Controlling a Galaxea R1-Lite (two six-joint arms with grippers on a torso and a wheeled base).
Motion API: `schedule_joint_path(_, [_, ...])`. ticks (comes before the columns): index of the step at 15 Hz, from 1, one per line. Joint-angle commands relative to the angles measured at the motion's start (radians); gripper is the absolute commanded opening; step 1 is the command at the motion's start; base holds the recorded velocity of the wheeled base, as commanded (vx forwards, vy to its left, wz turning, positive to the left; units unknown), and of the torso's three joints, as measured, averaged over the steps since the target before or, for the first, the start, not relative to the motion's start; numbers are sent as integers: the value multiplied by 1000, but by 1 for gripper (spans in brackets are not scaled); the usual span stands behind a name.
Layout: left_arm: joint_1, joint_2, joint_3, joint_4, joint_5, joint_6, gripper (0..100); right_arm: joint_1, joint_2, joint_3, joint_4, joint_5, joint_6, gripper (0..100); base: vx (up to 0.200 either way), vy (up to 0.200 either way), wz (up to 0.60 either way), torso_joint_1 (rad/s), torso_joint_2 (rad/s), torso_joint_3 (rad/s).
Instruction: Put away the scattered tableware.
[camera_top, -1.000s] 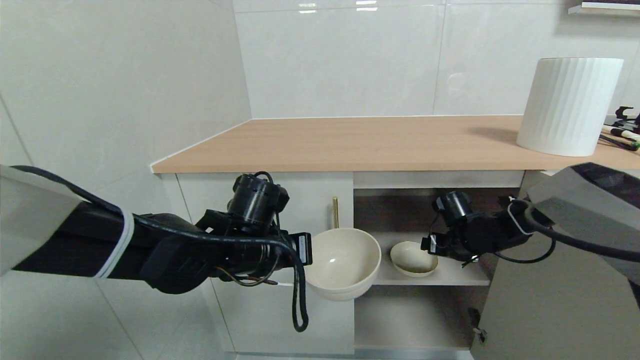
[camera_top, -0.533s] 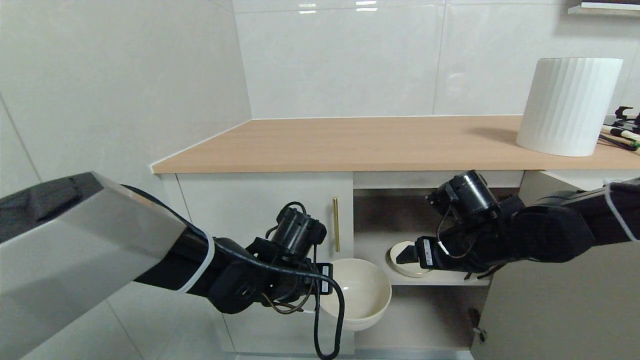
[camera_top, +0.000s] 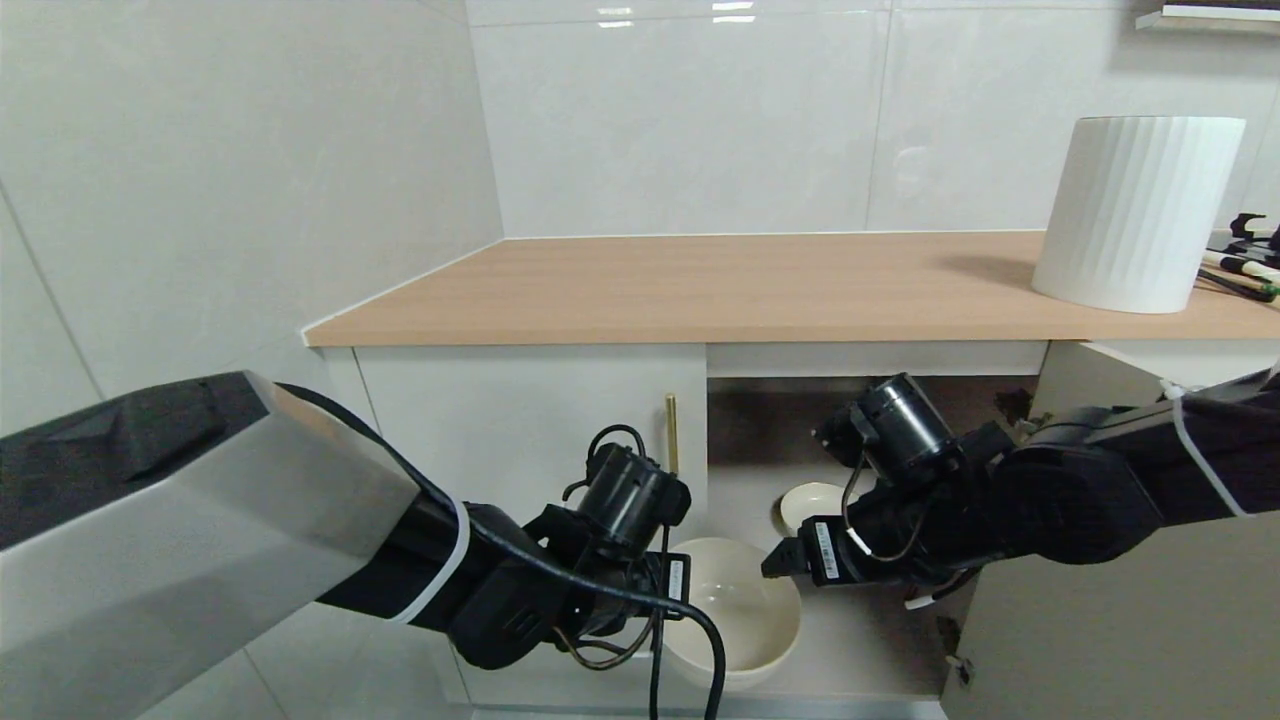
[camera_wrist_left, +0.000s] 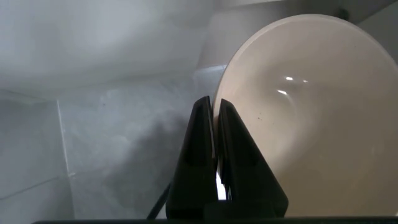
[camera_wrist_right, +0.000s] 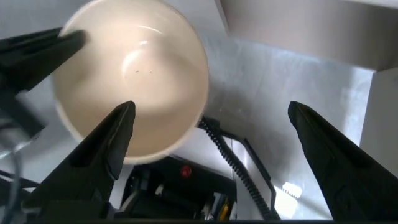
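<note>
Two bowls concern this step. The small bowl (camera_top: 812, 500) sits on the shelf (camera_top: 742, 498) inside the open cabinet (camera_top: 880, 358). The large bowl (camera_top: 735, 612) hangs in front of the lower compartment, below shelf level, mouth up and slightly tilted.

The left gripper (camera_top: 683, 592) has its jaws closed on the near rim of the large bowl (one jaw inside, one outside). The right gripper (camera_top: 780, 568) hovers just above the far rim, jaws spread wide and holding nothing.

Judged step: stow the large bowl in the cabinet. To do it well:
- Carry the bowl forward level, clear of the shelf edge and the closed door (camera_top: 530, 430).
- Lower it until its base rests on the compartment floor (camera_top: 870, 640), and only then release.
- Hold the right gripper out of the path, or use it to steady the far rim; a rim pinch alone may let the bowl swing.
</note>
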Motion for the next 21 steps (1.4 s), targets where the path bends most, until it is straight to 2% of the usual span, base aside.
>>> schedule_joint_path(1, [-11,-14,9,-7,1,0,0,2,55,-5,-3,-2,0,100,0,0,0,0,0,0])
schedule_joint_path(5, [-18,-33,18,-16,2,0,0,1,92,-23,-1,-6,5,100,0,0,0,0,0,0])
schedule_joint_path(6, [-18,-33,18,-16,2,0,0,1,92,-23,-1,-6,5,0,0,0,0,0,0,0])
schedule_joint_path(20, [-18,-42,24,-16,5,0,0,1,98,-25,-3,-3,8,0,0,0,0,0,0,0])
schedule_joint_path(21, [-18,-43,26,-17,5,0,100,1,98,-25,-3,-3,8,0,0,0,0,0,0,0])
